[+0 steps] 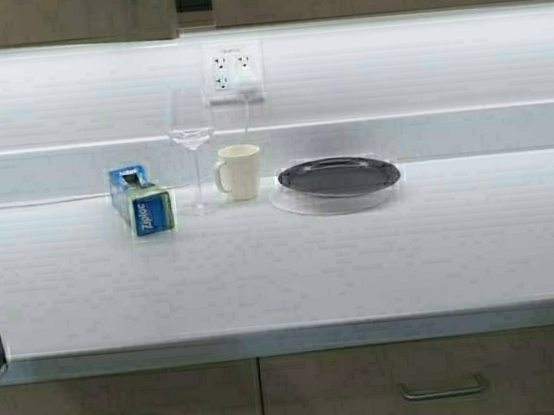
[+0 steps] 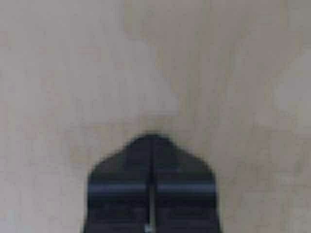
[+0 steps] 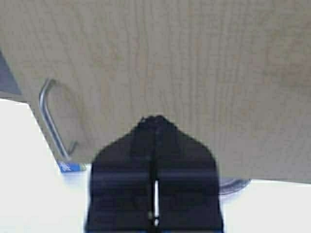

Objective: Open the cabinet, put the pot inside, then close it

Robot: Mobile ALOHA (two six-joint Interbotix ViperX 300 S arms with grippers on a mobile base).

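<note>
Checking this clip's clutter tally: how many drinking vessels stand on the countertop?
2. A wine glass stands near the wall outlet; a cream mug sits just right of it, between the blue Ziploc box and the dark plate. None seem hidden.

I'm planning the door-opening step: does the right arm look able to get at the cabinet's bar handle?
Probably yes: the bar handle on the cabinet door sits off to one side of the right end effector, nothing between them. The shut end effector would need opening first.
</note>
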